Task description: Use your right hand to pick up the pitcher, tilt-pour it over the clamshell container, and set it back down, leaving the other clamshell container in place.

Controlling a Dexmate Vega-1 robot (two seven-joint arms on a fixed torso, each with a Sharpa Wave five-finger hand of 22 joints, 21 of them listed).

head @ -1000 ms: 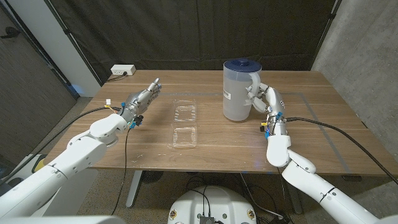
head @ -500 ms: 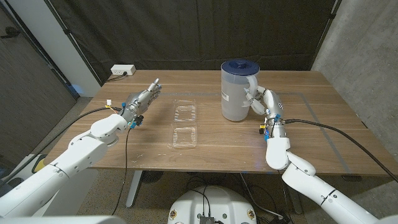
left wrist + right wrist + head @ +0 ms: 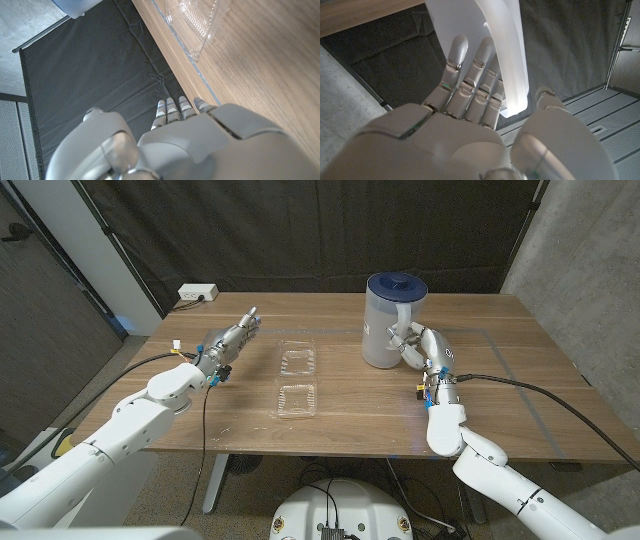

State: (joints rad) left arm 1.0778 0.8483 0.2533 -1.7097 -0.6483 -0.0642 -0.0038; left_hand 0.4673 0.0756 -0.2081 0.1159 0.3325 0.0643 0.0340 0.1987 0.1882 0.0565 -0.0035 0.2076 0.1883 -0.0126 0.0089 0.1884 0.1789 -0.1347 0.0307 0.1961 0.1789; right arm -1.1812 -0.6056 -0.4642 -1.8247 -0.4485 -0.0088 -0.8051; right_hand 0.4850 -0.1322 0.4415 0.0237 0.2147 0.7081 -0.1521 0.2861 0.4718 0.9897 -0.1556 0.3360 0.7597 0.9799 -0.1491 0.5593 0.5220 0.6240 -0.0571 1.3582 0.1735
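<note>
The clear pitcher [image 3: 385,325] with a blue lid [image 3: 396,283] stands at the back right of the table, leaning slightly. My right hand [image 3: 421,346] is loosening around its white handle [image 3: 505,55]; in the right wrist view my right hand [image 3: 470,130] has its fingers hooked through the handle and the thumb on the other side. Two clear clamshell containers lie mid-table, the far one [image 3: 298,361] behind the near one [image 3: 297,401]. My left hand [image 3: 231,340] hovers left of them with fingers straight and close together, holding nothing. In the left wrist view a clamshell [image 3: 200,20] lies beyond my left hand [image 3: 200,140].
A white power strip [image 3: 197,293] sits at the table's back left corner. A dark curtain hangs behind the table. Thin tape lines [image 3: 500,340] mark the wood to the right of the pitcher.
The pitcher has shifted to the right and back and stands on the table, with my right hand on its handle. My left arm and both clamshells have not moved.
</note>
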